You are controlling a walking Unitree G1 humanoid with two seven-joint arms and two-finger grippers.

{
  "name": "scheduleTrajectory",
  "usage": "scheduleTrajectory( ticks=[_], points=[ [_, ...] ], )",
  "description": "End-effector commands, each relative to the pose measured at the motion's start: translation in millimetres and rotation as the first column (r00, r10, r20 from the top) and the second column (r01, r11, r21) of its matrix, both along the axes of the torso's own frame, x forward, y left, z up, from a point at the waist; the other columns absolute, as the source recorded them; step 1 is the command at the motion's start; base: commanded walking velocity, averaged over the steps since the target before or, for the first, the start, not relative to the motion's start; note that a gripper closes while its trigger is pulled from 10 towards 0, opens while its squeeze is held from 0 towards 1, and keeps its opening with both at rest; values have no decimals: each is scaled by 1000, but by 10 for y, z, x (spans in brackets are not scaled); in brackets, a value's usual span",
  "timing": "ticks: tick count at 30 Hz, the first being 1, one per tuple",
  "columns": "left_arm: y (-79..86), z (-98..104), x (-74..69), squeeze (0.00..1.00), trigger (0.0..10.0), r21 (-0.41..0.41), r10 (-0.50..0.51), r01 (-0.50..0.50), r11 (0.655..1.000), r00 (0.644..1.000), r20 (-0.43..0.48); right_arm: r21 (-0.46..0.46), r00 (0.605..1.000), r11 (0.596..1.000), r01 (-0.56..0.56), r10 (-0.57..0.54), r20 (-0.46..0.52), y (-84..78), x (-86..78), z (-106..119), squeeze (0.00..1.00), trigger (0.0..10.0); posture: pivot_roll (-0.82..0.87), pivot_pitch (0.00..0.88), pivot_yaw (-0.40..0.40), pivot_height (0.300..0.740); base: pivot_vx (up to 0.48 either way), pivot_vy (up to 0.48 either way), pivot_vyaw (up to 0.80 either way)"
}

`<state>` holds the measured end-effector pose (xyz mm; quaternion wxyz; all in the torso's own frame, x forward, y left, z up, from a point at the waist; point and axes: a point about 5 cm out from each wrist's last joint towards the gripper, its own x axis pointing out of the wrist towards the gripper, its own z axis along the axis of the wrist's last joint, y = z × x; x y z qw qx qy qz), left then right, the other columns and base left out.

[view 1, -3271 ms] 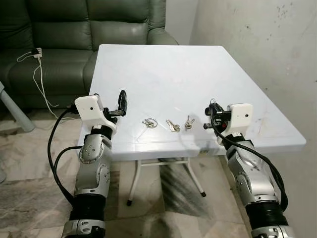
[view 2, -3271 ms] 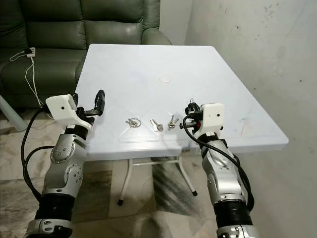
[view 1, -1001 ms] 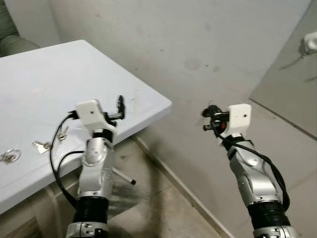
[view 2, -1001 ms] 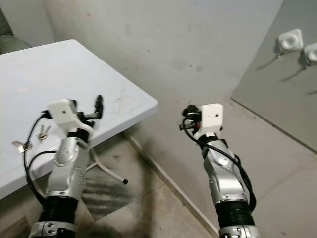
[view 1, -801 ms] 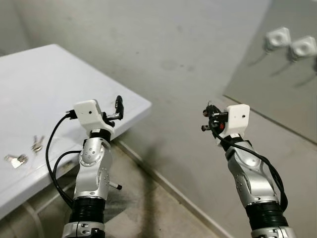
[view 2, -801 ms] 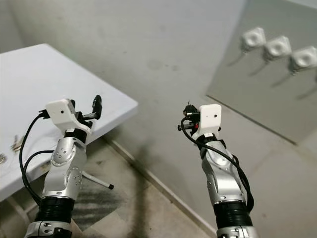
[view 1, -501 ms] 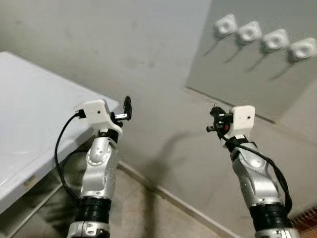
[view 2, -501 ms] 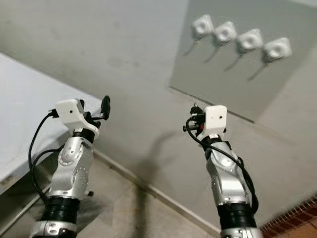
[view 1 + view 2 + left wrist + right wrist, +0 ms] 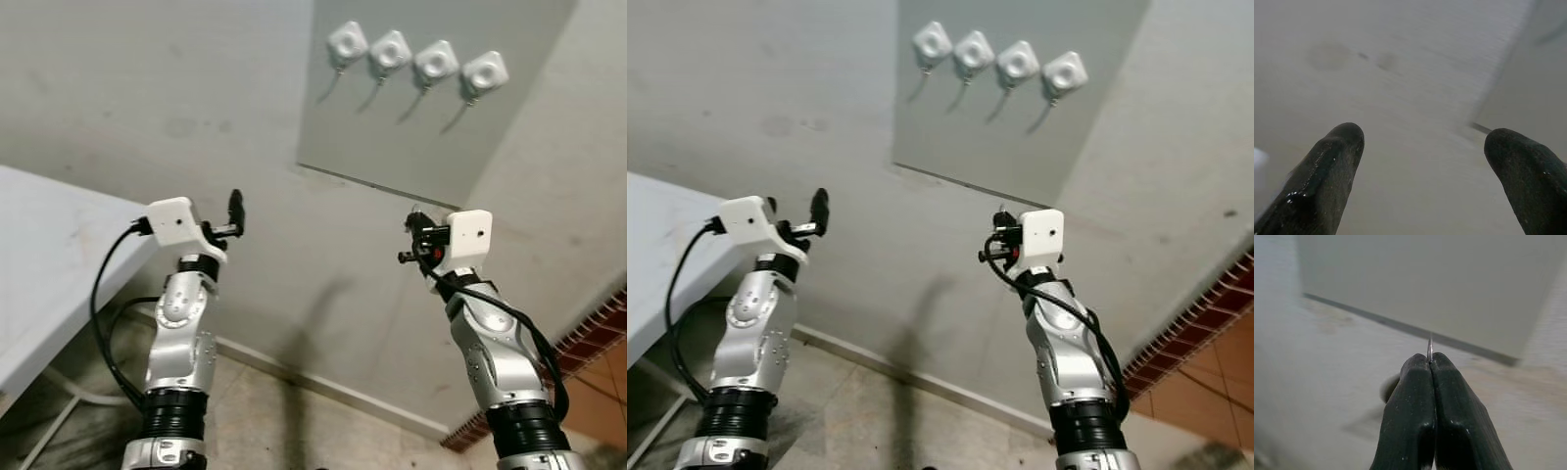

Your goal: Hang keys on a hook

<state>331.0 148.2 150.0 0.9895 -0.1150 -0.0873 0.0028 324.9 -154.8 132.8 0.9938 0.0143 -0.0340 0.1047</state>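
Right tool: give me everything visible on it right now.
The right tool has two black, rubbery-looking fingers pressed flat together, with a thin sliver of metal ring pinched at their tips, sticking out just past them. It sits ahead of a white camera housing on the silver right arm, with black cable looping beside the wrist. It is raised and aimed at the grey wall panel, well below the four white hooks, touching neither.

A grey concrete wall [image 9: 147,88] is seen ahead. A white table [image 9: 39,264] is set at the left, and red brick tiling [image 9: 598,333] at the lower right.
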Motion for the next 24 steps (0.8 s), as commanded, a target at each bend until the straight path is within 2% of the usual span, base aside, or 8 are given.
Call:
scheduleTrajectory(
  ticks=[1,18,22,24],
  points=[
    [-4,29,10,0,10000,12,-4,4,1000,1000,5,2,1000,1000,-6,6,21,10,21,74,0,10000,-26,0,-88,740,0,0,-712],
    [9,26,8,0,10000,29,-2,2,1000,1000,-6,-3,1000,1000,1,-1,15,-12,34,83,0,10000,-27,0,-90,740,0,0,-698],
    [16,21,11,0,10000,10,-1,2,1000,1000,-11,2,1000,1000,4,-4,22,-15,36,94,0,10000,-28,0,-89,740,0,0,-688],
    [24,20,13,0,10000,14,7,-7,1000,1000,-18,16,999,1000,0,0,33,-11,32,107,0,10000,-29,0,-89,740,0,0,-238]
  ],
)
